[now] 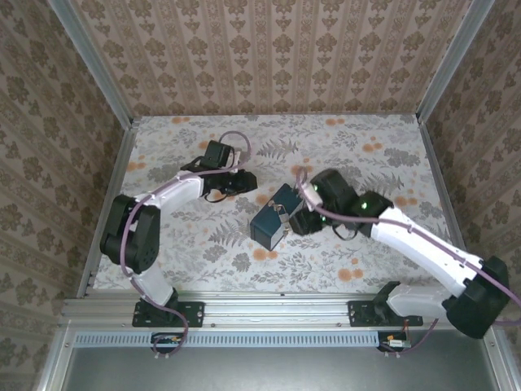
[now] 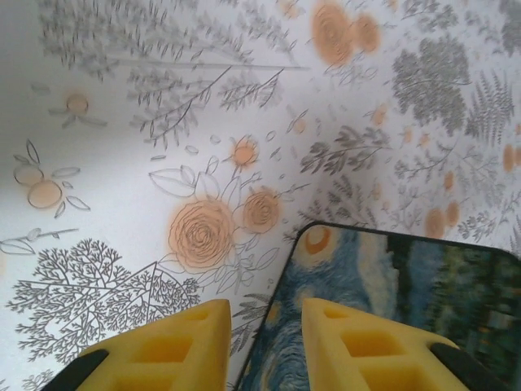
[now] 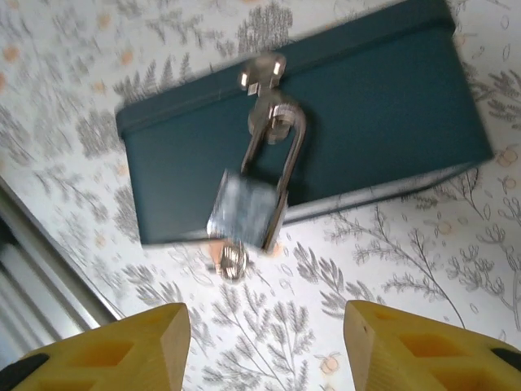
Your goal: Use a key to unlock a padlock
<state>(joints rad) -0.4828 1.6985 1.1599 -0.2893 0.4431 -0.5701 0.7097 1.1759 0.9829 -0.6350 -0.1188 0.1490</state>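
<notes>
Floral paper covers the surface (image 1: 195, 261), and patterned walls (image 1: 269, 49) close it in on three sides. In the right wrist view the padlock (image 3: 244, 210) hangs at the middle of the frame, its shackle (image 3: 285, 134) looped through the hasp (image 3: 262, 72) on the front of a dark blue box (image 3: 383, 106). Its long axis runs from the hasp at upper centre down toward lower left, a little off vertical. Just under the body sits a round metal piece (image 3: 232, 262); it may be the head of a key, but it is too blurred to say.

The right gripper (image 3: 264, 319) faces the lock squarely. Its jaws are spread wide and hold nothing, and the padlock lies straight ahead between them, apart from both fingers. In the top view this arm comes in from the lower right and ends just beside the box.

The left gripper (image 2: 265, 326) hovers over a corner of the box's painted lid at the lower right of its own view. Its jaws are parted by a narrow gap and are empty. From above it lies up and to the left of the box, away from the lock face.

The right arm looks the nearer and better aligned, so the coming move likely turns on closing straight along that line to the lock's lower end.
</notes>
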